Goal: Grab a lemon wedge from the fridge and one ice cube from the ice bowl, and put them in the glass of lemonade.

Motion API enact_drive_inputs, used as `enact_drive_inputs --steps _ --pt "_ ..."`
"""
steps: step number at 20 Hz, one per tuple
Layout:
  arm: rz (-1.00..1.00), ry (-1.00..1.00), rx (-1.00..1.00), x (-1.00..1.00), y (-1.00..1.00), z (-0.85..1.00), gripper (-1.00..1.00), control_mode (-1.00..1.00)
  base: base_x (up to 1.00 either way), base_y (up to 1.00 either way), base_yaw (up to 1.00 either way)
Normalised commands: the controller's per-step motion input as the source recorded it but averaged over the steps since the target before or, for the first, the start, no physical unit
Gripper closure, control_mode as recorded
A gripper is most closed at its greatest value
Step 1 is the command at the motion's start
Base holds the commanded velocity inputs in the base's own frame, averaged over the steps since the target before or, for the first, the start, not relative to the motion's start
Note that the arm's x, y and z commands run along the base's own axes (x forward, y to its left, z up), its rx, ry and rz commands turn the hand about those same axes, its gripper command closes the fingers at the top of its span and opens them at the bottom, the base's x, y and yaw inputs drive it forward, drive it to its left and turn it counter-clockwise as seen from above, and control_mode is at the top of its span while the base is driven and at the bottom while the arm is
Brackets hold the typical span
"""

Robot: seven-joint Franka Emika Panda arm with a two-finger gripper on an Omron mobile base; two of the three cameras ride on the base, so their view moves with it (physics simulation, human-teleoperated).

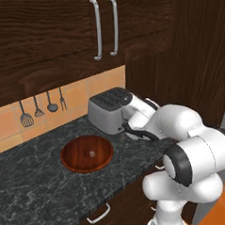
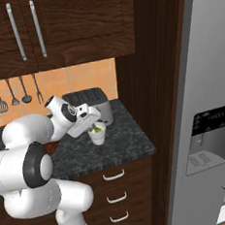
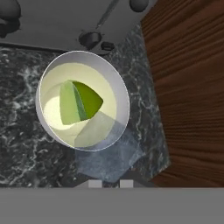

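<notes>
Item: glass of lemonade [image 3: 83, 100], whitish tapered cup, upright on the dark marbled table [image 2: 112, 143], just in front of the grey toaster [image 2: 91, 104] and near the table's right end by the dark wood panel

Contents: pale yellow-green liquid; lemon wedge [image 3: 81, 101] lying inside the cup, green-yellow, seen from above in the hand view; a translucent cube-like piece [image 3: 105, 148] shows at the cup's lower edge between cup and fingertips, and whether it is inside the cup or held above it cannot be told

Item: hand [image 2: 92, 123], on the white arm, poised directly over the cup's mouth and pointing down; fingers drawn together, tips close side by side at the bottom of the hand view

Item: ice bowl [image 1: 86, 153], round, reddish-brown wood, on the table left of the toaster, well apart from the cup; one small pale piece sits at its centre

Item: fridge [image 2: 208, 124], grey steel, black dispenser panel, standing right of the wood panel, open

Item: four utensils [image 1: 43, 109] hanging on the orange tiled wall beneath the dark upper cabinets
</notes>
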Motion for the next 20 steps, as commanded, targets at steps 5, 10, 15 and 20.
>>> enact_drive_inputs --steps 5,10,15,20 --pt "0.0 0.07 -0.05 0.08 0.02 -0.22 1.0 -1.0 0.0 0.0 0.0" --pt "0.0 0.07 -0.03 0.15 0.0 -0.08 1.0 -1.0 0.0 0.0 0.0" --pt "0.0 0.02 -0.01 0.39 0.0 0.0 1.0 -1.0 0.0 0.0 0.0" --pt "0.0 0.0 -0.04 0.52 0.01 -0.1 1.0 -1.0 0.0 0.0 0.0"
